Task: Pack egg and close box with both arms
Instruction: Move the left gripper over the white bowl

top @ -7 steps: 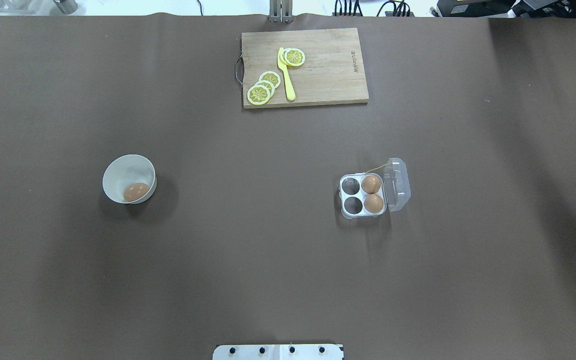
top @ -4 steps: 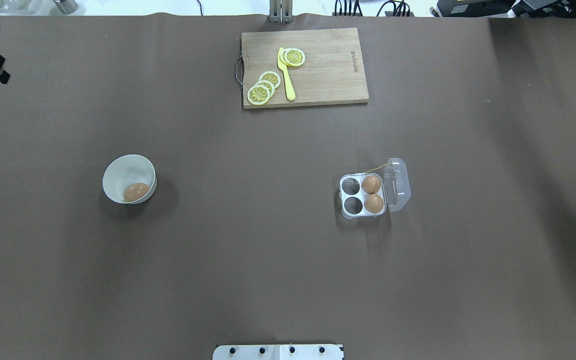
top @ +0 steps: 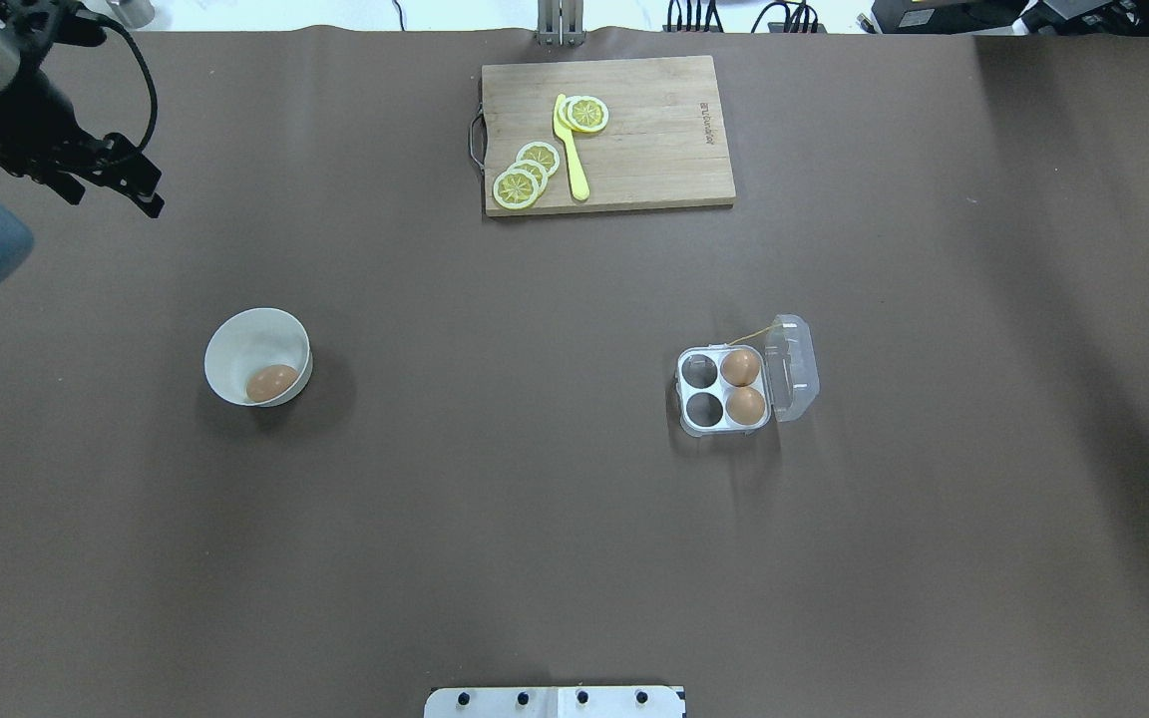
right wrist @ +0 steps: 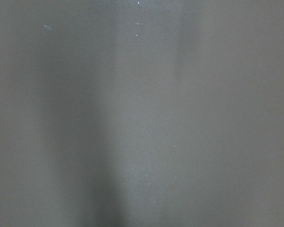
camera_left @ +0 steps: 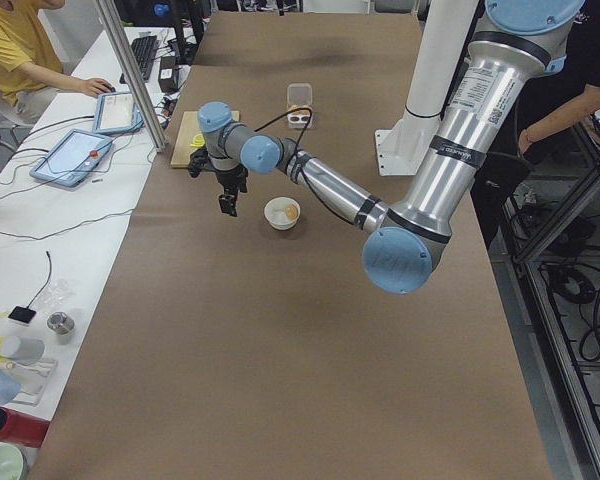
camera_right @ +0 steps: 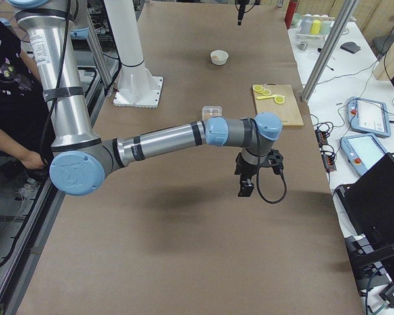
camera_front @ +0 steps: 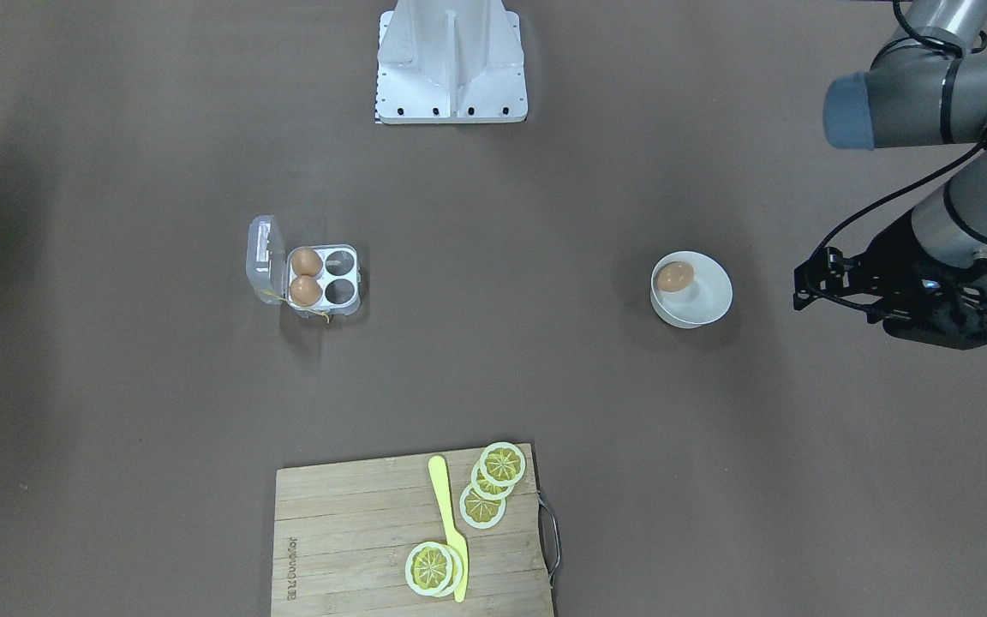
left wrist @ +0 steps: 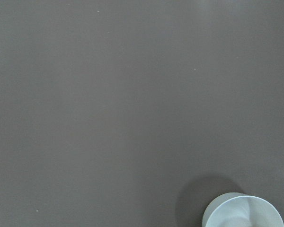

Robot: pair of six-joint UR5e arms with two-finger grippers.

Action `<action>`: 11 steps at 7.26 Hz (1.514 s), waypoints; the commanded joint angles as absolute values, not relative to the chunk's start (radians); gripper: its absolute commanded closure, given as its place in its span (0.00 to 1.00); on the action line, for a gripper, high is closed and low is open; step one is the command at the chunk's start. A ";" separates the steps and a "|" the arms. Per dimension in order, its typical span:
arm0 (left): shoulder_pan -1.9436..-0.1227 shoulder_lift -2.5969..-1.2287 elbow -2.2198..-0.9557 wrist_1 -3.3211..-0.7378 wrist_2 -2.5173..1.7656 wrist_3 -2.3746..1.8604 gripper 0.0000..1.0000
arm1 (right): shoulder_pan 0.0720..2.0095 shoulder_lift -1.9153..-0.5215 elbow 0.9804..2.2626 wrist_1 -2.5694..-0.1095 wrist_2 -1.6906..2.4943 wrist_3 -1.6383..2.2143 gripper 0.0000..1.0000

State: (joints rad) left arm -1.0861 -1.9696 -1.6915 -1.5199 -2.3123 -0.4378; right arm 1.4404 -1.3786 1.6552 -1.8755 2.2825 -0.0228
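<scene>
Right now the egg (top: 272,383) sits in the white bowl (top: 235,329) on the left half of the desk (top: 535,519), untouched. Box (top: 722,389) is well apart on the right half, lid (top: 796,367) open and flipped outward, two other eggs (top: 740,367) on the lid side, two cells (top: 702,373) empty. Left claw (camera_front: 806,288) hangs above the desk off the bowl's outer side, not touching it; it's open. Right claw (camera_right: 244,189) hangs over bare desk, apart from the box; it's open too.

Brand mark on cutting board (top: 649,140) edge, too small to read
</scene>
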 commanded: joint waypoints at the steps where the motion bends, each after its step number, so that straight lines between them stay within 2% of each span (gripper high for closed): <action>1: -0.987 -1.959 -1.690 -1.552 -2.312 -0.454 0.05 | 1.440 -1.379 1.654 -1.876 2.283 -0.025 0.00; 4: -0.864 -1.959 -1.689 -1.568 -2.200 -0.475 0.07 | 1.440 -1.384 1.655 -1.878 2.284 -0.025 0.00; 6: -0.844 -1.960 -1.695 -1.569 -2.201 -0.474 0.15 | 1.440 -1.384 1.654 -1.878 2.283 -0.026 0.00; 11: -0.793 -1.959 -1.689 -1.595 -2.212 -0.451 0.18 | 1.440 -1.378 1.637 -1.878 2.280 -0.026 0.00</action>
